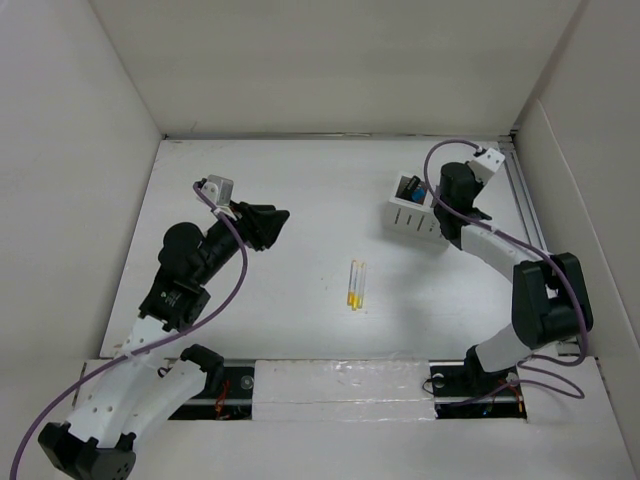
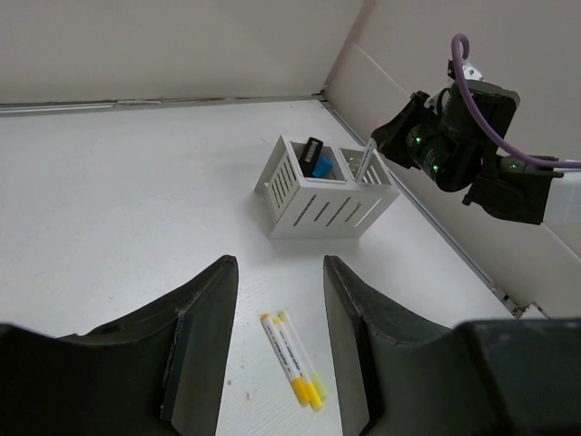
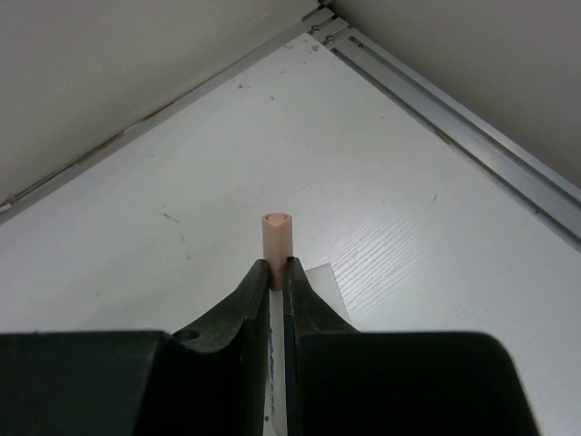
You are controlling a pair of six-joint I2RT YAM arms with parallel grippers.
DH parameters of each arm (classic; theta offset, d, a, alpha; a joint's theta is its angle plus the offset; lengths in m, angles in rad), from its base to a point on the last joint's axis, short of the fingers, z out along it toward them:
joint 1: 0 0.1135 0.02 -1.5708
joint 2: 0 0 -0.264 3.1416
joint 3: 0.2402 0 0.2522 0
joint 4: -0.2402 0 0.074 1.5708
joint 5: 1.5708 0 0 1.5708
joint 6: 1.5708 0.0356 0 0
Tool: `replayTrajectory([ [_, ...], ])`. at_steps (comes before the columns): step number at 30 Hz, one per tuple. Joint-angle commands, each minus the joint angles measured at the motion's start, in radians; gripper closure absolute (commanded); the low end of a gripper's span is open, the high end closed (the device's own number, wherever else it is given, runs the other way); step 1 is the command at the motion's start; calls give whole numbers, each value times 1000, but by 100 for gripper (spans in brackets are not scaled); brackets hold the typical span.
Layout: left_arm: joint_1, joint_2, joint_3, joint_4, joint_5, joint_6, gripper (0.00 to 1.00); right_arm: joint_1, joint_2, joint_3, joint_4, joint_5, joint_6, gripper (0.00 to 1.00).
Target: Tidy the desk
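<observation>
The desk (image 1: 300, 200) is a flat white tabletop walled by white panels. Three yellow-capped markers (image 1: 356, 285) lie side by side at its middle; in the left wrist view they (image 2: 290, 357) show between my open fingers. My left gripper (image 1: 268, 222) is open and empty, up off the desk, left of the markers (image 2: 280, 268). My right gripper (image 1: 440, 205) is shut on a white pen with a peach end (image 3: 276, 234), held upright over the white slotted organizer box (image 1: 412, 212). The pen's lower end (image 2: 363, 162) is in the box's right compartment.
The organizer box (image 2: 322, 195) holds a black and blue item (image 2: 315, 156) in its left compartment. A metal rail (image 1: 525, 200) runs along the desk's right edge, close to the box. White walls close the back and both sides.
</observation>
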Motion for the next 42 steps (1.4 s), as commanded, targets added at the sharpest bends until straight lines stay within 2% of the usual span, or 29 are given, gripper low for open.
replayTrajectory([
  [1,-3,-17,2,46,-3,4,61,44,-17,4,59,40,-1,100],
  [4,-3,6,7,40,9,2,61,79,-40,-6,51,54,11,97],
  [5,-3,3,7,43,13,4,61,90,-46,-7,36,62,17,89],
  [7,-3,-8,4,48,5,4,61,119,-63,-18,19,73,36,81],
  [8,-3,-9,2,48,-1,4,61,119,-82,-21,-7,74,43,72],
  [11,-3,13,8,43,5,4,61,154,-125,-24,-49,68,53,63],
  [13,-3,7,4,46,16,2,61,164,-149,-26,-67,53,53,65],
  [16,-3,-3,5,46,-1,4,61,225,-201,-58,-98,-60,71,81],
  [17,-3,3,7,42,-3,5,61,261,-211,-73,-93,-135,73,96],
  [18,-3,6,7,38,-3,5,61,280,-215,-88,-93,-172,77,100],
  [21,-3,-5,4,46,7,5,61,373,-198,-160,-78,-284,122,100],
  [24,-3,6,7,40,-9,7,61,491,-149,-213,-81,-294,169,100],
  [25,-3,13,8,40,-3,7,61,516,-130,-219,-87,-291,181,97],
  [26,-3,23,11,38,3,5,61,541,-122,-225,-98,-292,188,84],
  [29,-3,7,5,46,5,5,61,611,-97,-249,-122,-285,212,64],
  [32,-3,24,10,42,-3,7,61,642,-85,-259,-184,-269,277,63],
  [36,-3,20,7,49,14,4,61,642,-54,-295,-153,-266,295,65],
  [42,-3,34,13,43,19,2,61,642,38,-227,-208,-265,298,69],
])
